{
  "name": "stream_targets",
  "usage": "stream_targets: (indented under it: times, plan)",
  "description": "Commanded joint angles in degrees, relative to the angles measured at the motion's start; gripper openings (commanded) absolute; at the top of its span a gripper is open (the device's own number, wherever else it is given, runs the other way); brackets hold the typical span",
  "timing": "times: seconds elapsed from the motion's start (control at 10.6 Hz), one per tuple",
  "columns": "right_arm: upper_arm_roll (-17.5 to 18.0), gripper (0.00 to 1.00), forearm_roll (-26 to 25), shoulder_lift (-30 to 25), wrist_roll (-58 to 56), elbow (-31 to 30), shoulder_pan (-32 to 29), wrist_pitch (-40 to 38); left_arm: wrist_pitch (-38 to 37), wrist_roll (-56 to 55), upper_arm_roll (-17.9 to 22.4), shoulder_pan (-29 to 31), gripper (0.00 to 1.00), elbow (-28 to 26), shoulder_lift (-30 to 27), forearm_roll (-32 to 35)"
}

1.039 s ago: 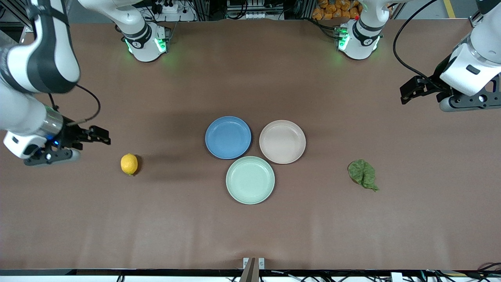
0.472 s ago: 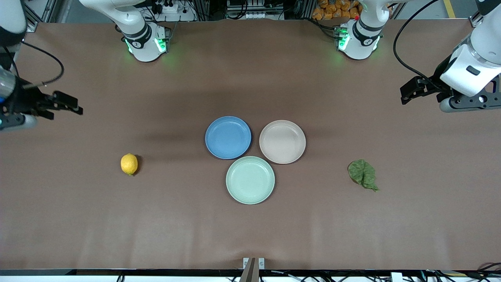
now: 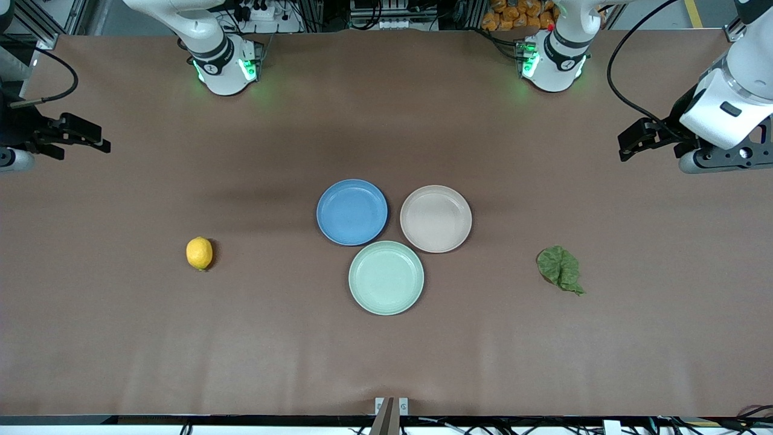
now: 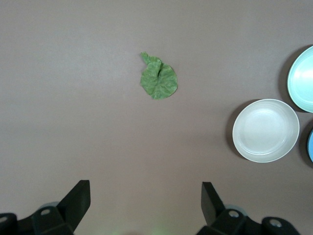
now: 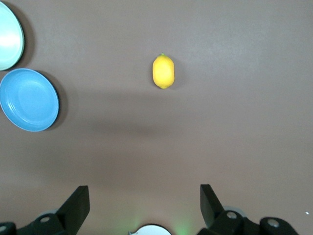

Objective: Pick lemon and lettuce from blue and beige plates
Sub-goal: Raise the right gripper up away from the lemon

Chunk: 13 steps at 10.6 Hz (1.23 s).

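1. A brown matte sheet covered the table (image 3: 386, 362); cable runs, metal framing and a heap of orange items lay along its edge by the robot bases.
2. The round medium-blue matte plate (image 3: 352, 212) and the round pale beige-pink plate (image 3: 436, 218) sat side by side mid-table, nearly touching, both bare. A pale mint-green plate (image 3: 386, 278) of the same size sat nearer the front camera, tucked against both.
3. The small oval yellow lemon (image 3: 199, 253) lay on the bare sheet toward the right arm's end, well apart from the plates.
4. The crinkled dark green lettuce leaf (image 3: 560, 269) lay flat on the sheet toward the left arm's end, also well apart from the plates.
5. Right gripper (image 3: 90, 136) hung over the table's edge at its own end, fingers spread wide per wrist cam, holding nothing; nothing stood betw. it and the lemon.
6. Left gripper (image 3: 631, 140) hung over bare sheet at its own end, fingers spread wide, holding nothing.
7. Front cam cut off most of the right arm; wrist cams cropped the mint plate, and left wrist cam showed only a sliver of blue plate.
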Motion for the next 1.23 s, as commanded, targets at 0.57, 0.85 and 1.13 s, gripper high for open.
stream_targets:
  times: [0.57, 0.85, 1.13]
  plan:
    - [1.4, 1.00, -5.2, 2.9, 0.9, 7.8, -0.5, -8.5, -0.5, 1.7, 0.0, 0.7, 1.00, 1.6, -0.4, -0.4]
    - [1.4, 1.00, -5.6, 3.0, 2.4, 8.1, -0.2, -7.9, -0.5, 1.7, 0.2, 0.7, 1.00, 1.7, -0.4, -0.3]
    - [1.4, 1.00, -6.6, 3.0, 3.6, 7.9, -0.1, -6.2, -0.5, 5.4, 0.3, 0.7, 1.00, 2.5, -0.4, -0.2]
